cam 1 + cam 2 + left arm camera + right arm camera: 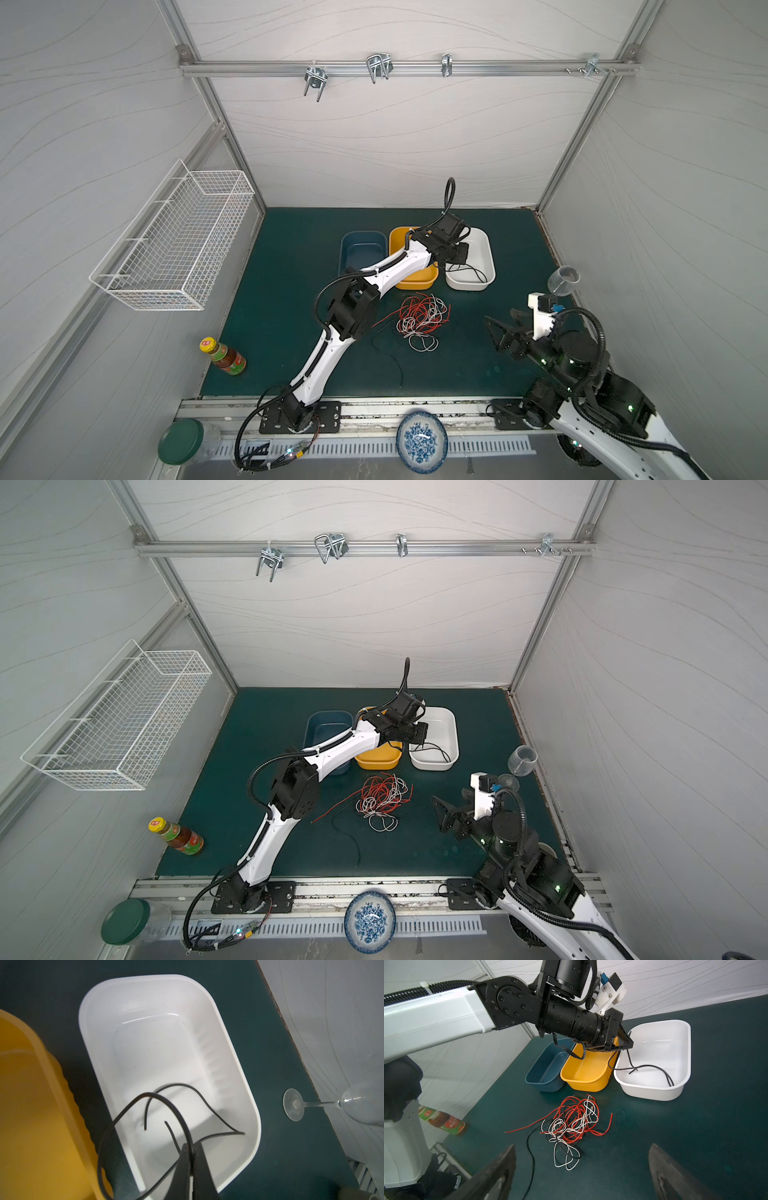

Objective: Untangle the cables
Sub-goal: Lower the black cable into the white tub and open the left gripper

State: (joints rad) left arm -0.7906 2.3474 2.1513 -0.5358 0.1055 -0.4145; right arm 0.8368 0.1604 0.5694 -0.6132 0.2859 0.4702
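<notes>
Green mat, bins along its far side. Left gripper is out over the white bin, jaws pinched tight on a black cable. That cable hangs into the bin, with one loop spilling over the rim toward the yellow bin. The other cables, red, white and black, lie heaped mid-mat in front of the bins. No clear long axis; one black strand trails toward the near edge. Right gripper is spread wide and empty, near the heap and facing it. Probably the nearer claw for the next pick.
</notes>
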